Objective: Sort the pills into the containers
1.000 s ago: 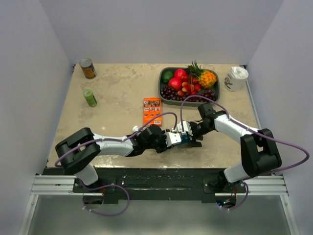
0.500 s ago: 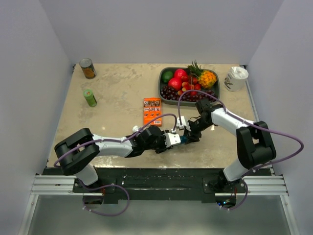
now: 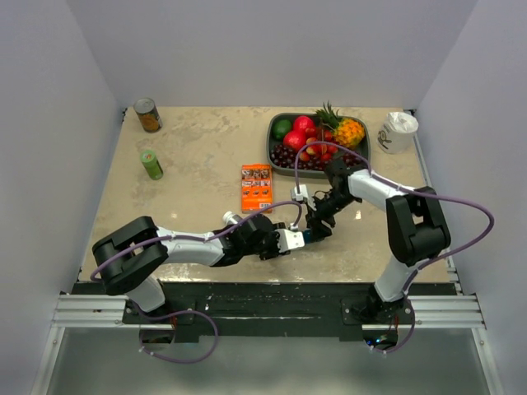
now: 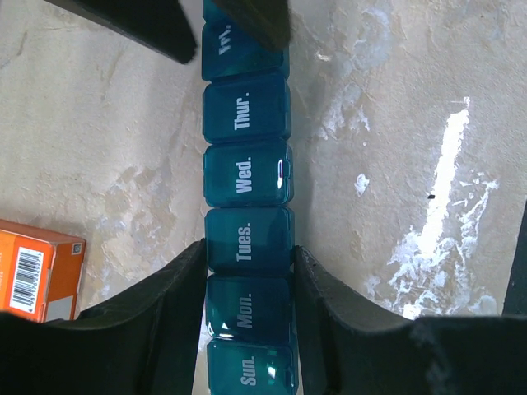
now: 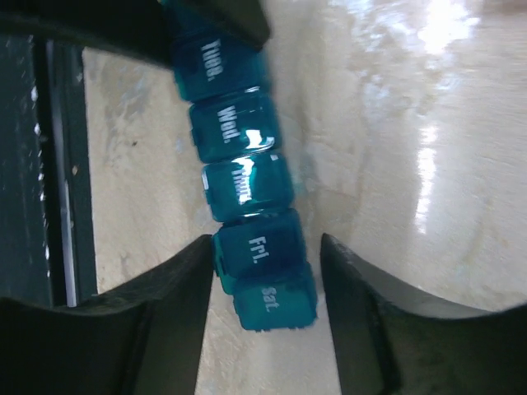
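Our left pincer (image 4: 249, 251) clamps the teal pill organiser (image 4: 247, 174) around Monday and Tuesday, flat on the bench (image 4: 412, 123). Our right pincer (image 5: 268, 243) straddles Friday with slack on one side. Every lid we see looks closed and no pills show, so we judge the sorting is all still ahead. The orange box (image 4: 37, 267) lies nearby, not blocking.

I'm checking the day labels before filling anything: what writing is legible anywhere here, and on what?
"Sun." first lid of the long teal plastic pill-organiser strip
"Mon." second lid
"Tues." third lid
"Wed." fourth lid
"Thur." fifth lid
"Fri." sixth lid
"Sat." seventh lid
Flat orange cardboard box: barcode digits too small to read.
Small green can, white cup: print blurred.
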Motion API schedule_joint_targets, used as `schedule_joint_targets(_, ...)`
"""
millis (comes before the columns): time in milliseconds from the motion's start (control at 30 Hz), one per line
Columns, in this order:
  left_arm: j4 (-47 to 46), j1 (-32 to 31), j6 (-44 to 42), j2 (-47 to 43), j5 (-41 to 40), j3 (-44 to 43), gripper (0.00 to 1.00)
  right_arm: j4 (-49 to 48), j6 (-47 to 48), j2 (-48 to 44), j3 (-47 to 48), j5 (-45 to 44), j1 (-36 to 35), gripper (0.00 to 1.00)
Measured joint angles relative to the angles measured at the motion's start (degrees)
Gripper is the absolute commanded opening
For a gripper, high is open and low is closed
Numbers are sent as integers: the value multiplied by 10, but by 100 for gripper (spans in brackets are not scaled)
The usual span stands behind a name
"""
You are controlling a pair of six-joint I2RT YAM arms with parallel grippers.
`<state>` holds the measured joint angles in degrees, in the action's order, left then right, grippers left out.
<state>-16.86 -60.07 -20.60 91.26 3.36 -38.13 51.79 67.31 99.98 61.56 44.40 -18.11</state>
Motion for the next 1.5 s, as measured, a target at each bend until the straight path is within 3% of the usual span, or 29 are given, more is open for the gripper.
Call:
schedule_joint_targets(100, 8, -2, 0, 0, 0, 0, 0, -40, -50, -24, 0, -10, 2, 59)
schedule_joint_targets(367, 11, -5, 0, 4, 6, 0, 0, -174, -156, -92, -22, -64, 4, 39)
schedule_joint_targets(567, 12, -5, 2, 11, 7, 0, 0, -202, -188, -81, -30, -79, 4, 43)
schedule_joint_targets(667, 11, -5, 5, 13, 7, -1, 0, -176, -178, -81, -23, -70, 5, 41)
schedule_joint_targets(933, 10, -5, 14, 15, 4, -3, 0, 10, 8, -93, 9, -2, 10, 13)
schedule_joint_targets(1100, 10, -5, 16, 16, 3, -4, 0, 118, 117, -79, 8, 5, 11, 13)
schedule_joint_targets(1300, 9, -5, 20, 19, 2, -7, 0, 125, 123, -51, 1, -1, 2, 13)
schedule_joint_targets(1500, 6, -5, 20, 20, 2, -7, 0, 30, 23, -50, -24, -23, -18, 13)
